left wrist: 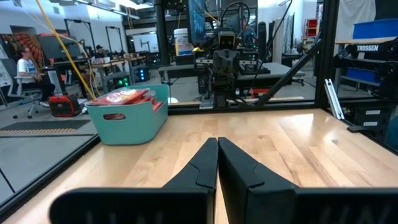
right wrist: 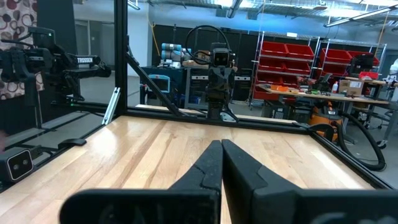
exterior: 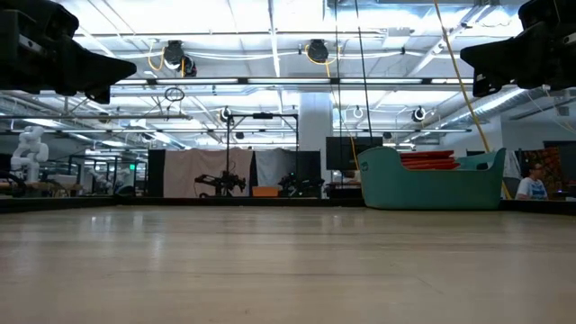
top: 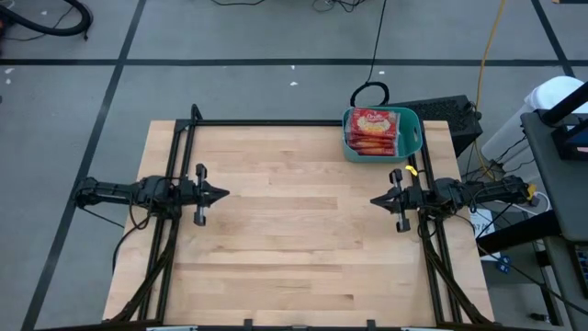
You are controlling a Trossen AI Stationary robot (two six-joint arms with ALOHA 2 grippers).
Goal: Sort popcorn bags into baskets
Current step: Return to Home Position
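Popcorn bags (top: 371, 131) stacked inside one teal basket (top: 411, 138), far right; count unreadable. Left gripper (top: 220, 194) and right gripper (top: 375, 199): both closed, empty.

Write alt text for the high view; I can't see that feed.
A teal tub stacked with red popcorn bags sits at the top right corner of the wooden table, seen from above; no bags lie outside it. The left gripper and right gripper, both shut, point at each other from opposite sides.

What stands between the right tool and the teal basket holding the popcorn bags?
Nothing visible does. Only open table top lies between the right tool and the teal basket, and the popcorn bags sit inside it. The left tool waits at the left side.
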